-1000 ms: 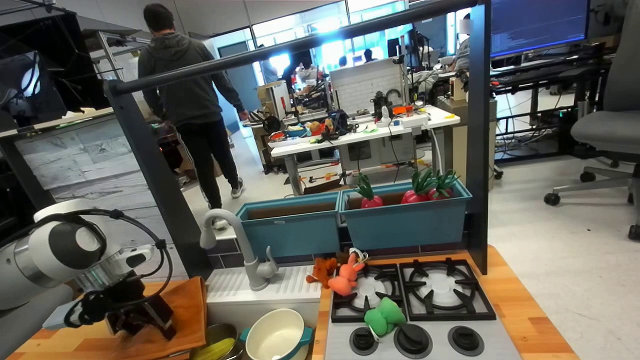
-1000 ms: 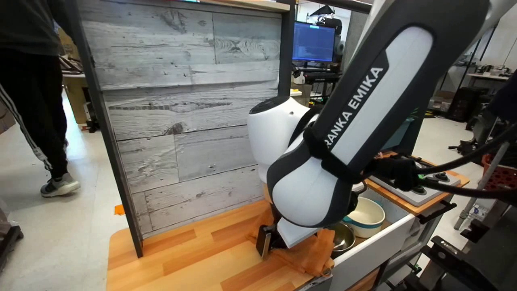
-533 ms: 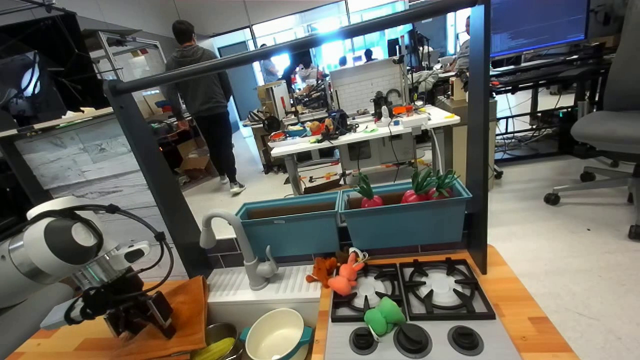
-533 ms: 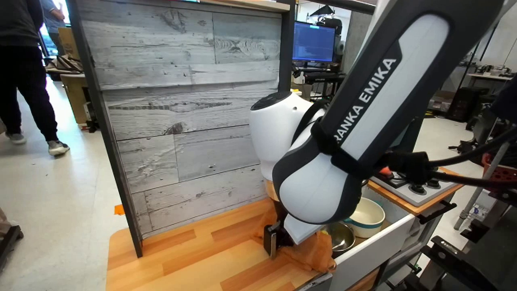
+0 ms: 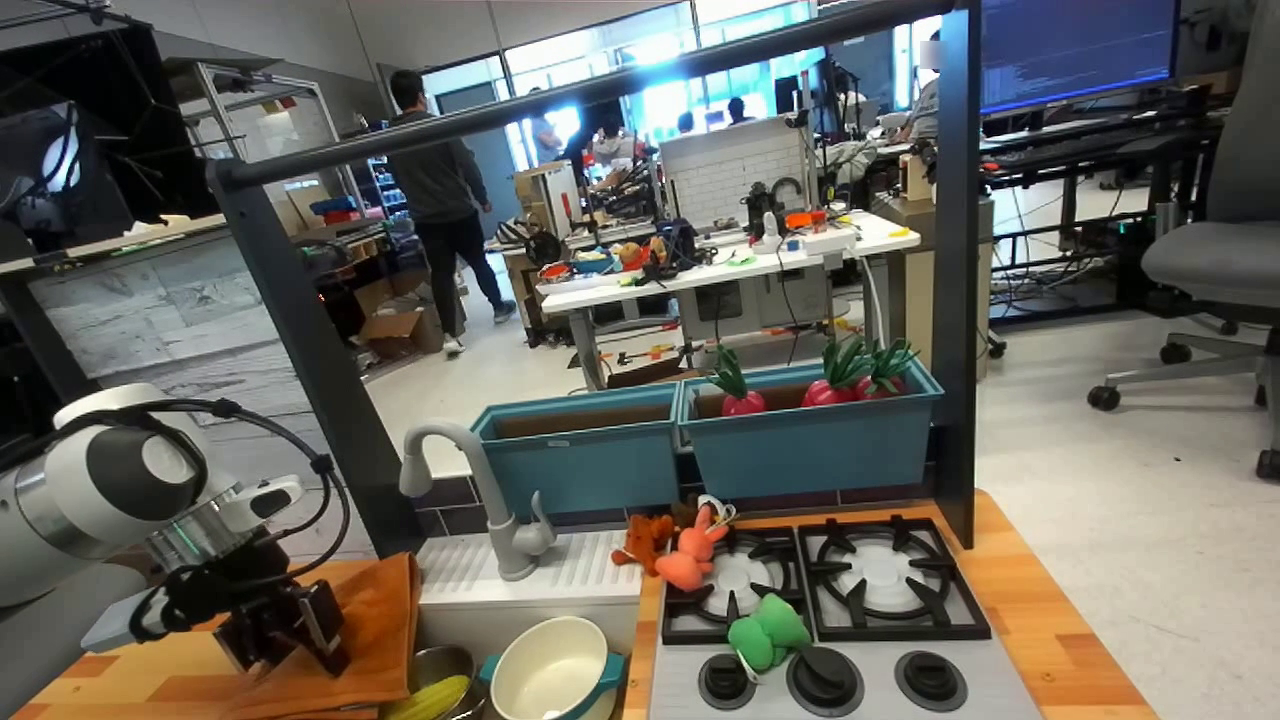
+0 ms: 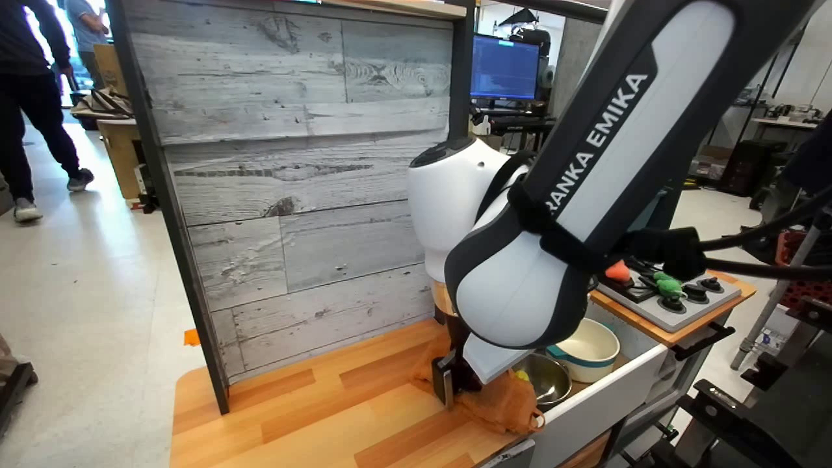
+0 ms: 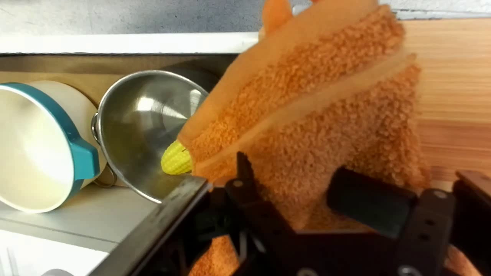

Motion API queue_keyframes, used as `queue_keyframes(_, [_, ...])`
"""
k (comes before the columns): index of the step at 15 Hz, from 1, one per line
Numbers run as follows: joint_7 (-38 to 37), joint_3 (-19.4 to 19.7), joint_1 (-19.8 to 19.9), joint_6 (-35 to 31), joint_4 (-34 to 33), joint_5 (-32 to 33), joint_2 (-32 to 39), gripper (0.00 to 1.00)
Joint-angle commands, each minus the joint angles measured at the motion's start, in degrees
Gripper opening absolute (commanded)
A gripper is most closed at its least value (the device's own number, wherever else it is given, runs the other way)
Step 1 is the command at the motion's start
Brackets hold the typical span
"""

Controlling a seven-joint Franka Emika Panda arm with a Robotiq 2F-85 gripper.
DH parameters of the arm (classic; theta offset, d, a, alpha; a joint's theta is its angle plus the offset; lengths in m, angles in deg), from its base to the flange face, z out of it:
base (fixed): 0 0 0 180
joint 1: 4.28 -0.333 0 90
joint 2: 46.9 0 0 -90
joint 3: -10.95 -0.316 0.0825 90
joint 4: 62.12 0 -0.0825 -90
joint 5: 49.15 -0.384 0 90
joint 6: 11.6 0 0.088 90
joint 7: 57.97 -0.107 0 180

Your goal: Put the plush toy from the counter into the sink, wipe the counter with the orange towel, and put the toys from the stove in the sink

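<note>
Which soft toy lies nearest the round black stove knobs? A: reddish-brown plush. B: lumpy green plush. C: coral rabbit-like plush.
B: in an exterior view the lumpy green plush lies close to the round black stove knobs, with the coral rabbit-like plush farther back.

Butcher-block counter [image 6: 312,416], lower middle in an exterior view, plank grain showing: orange towel [image 6: 504,406] crumpled on it toward the right-hand edge. Stove [image 5: 880,668], lower right in an exterior view: coral bunny plush [image 5: 688,564] over rear corner of left grate [image 5: 695,638], green plush [image 5: 770,633] across its front bar.
</note>
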Motion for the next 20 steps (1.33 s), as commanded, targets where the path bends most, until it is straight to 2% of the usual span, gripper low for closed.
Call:
queue_keyframes(1, [-0.6,-4.8,-1.5,-4.4,1.8,-2.1,-3.4,0.23])
queue_keyframes(2, [-0.7,-4.6,-1.6,-4.6,2.8,-1.9,-4.4,0.19])
queue_keyframes(4, [-0.5,-6.8,-2.4,-8.0,3.4,-2.6,-6.3,0.01])
queue_keyframes(7, [-0.4,-11.4,-6.0,-14.0,1.8,-4.7,-7.1,0.04])
queue_keyframes(8, [1.4,-13.2,-5.7,-16.4,-0.2,-5.8,-5.4,0.04])
queue_keyframes(9, [3.2,-14.9,-5.4,-19.1,-1.8,-7.0,-3.9,0.04])
queue_keyframes(11, [8.5,-20.0,-2.1,-23.1,-4.8,-9.8,-0.2,0.04])
queue_keyframes(13, [11.7,-22.0,-0.2,-23.3,-6.8,-11.9,2.6,0.04])
queue_keyframes(17, [14.8,-21.5,1.1,-22.6,-8.1,-11.7,4.2,0.04])
queue_keyframes(20, [14.0,-17.7,-1.9,-21.4,-6.4,-10.9,1.2,0.04])
